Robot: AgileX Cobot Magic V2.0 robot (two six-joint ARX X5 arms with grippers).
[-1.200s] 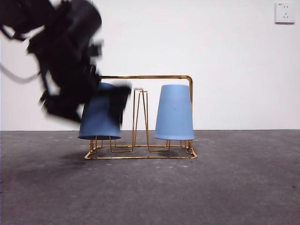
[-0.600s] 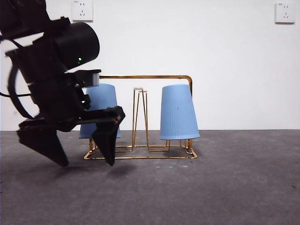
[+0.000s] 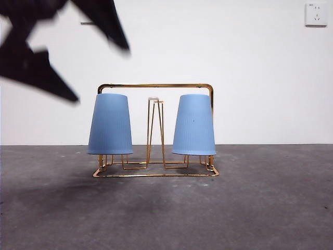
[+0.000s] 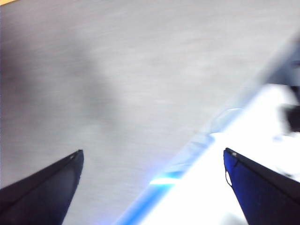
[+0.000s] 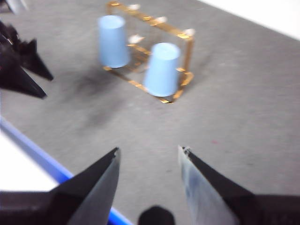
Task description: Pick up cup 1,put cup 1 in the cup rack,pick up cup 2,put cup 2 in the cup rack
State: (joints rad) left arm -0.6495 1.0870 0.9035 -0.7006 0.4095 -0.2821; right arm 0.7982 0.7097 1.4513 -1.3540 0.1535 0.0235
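Note:
Two light blue cups stand upside down on the gold wire cup rack: one on the left pegs, one on the right pegs. No gripper touches them. My left gripper is blurred, high at the top left of the front view, above and left of the left cup, open and empty; its wrist view shows blurred table and the table's blue-trimmed edge. My right gripper is open and empty, well back from the rack. Its view shows both cups and the left gripper.
The rack stands mid-table on grey matting before a white wall with a socket. The table's blue-trimmed edge lies near my right gripper.
My left gripper has let go of the left cup, dropped in front of it, then swung up and away to the top left. Both cups stay on the rack.

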